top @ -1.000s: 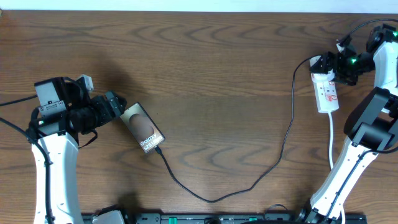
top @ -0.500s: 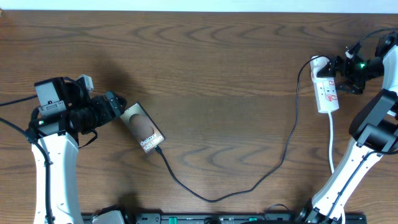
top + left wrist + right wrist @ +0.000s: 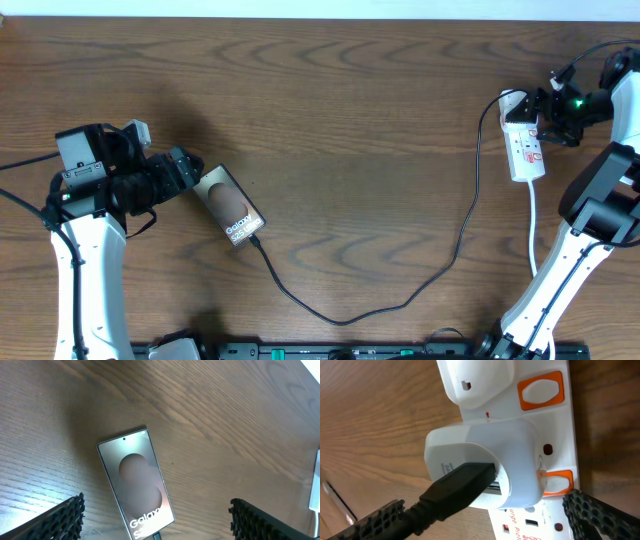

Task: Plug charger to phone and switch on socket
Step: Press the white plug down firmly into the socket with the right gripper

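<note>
The bronze phone lies face up on the table, "Galaxy" lettering toward the front. The black charger cable loops across the table; its plug tip sits at the phone's bottom edge and shows in the left wrist view. The cable's other end is in a white adapter on the white socket strip. My left gripper is open, just left of the phone. My right gripper is open at the strip's right side, its fingers on either side of the adapter, beside an orange switch.
The strip's white lead runs toward the front right, past my right arm's base. A second orange switch sits farther along the strip. Bare wooden table lies between the arms.
My right gripper drew back to the right off the strip, then came slightly left again beside it. The left arm, phone and cable have not moved.
</note>
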Available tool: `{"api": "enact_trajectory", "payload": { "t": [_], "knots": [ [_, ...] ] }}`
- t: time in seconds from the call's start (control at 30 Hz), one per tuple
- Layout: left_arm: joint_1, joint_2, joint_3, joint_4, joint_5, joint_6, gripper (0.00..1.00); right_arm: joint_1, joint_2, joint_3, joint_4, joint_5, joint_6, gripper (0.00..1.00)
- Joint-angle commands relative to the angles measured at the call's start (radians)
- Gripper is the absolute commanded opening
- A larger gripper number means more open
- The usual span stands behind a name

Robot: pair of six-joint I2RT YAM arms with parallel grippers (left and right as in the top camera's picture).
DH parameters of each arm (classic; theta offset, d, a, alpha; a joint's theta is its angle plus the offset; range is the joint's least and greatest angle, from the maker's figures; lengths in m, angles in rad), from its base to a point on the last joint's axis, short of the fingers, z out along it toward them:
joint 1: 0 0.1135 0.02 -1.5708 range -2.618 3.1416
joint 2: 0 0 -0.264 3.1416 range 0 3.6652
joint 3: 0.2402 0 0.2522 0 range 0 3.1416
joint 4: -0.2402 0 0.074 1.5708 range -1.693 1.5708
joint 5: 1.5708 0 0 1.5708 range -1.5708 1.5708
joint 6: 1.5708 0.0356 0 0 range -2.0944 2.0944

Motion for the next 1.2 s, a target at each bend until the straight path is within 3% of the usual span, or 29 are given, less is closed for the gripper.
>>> {"api": "enact_trajectory", "payload": {
  "t": [0.0,1.17],
  "knots": [
    [0.003,0.003,0.022,-0.002,0.006,0.010,0.92,0.025,0.017,0.012,0.001,-0.058,-0.040,0.99],
    [0.003,0.003,0.022,-0.003,0.006,0.010,0.91,0.037,0.018,-0.039,0.018,-0.148,-0.066,0.99]
  ]
}}
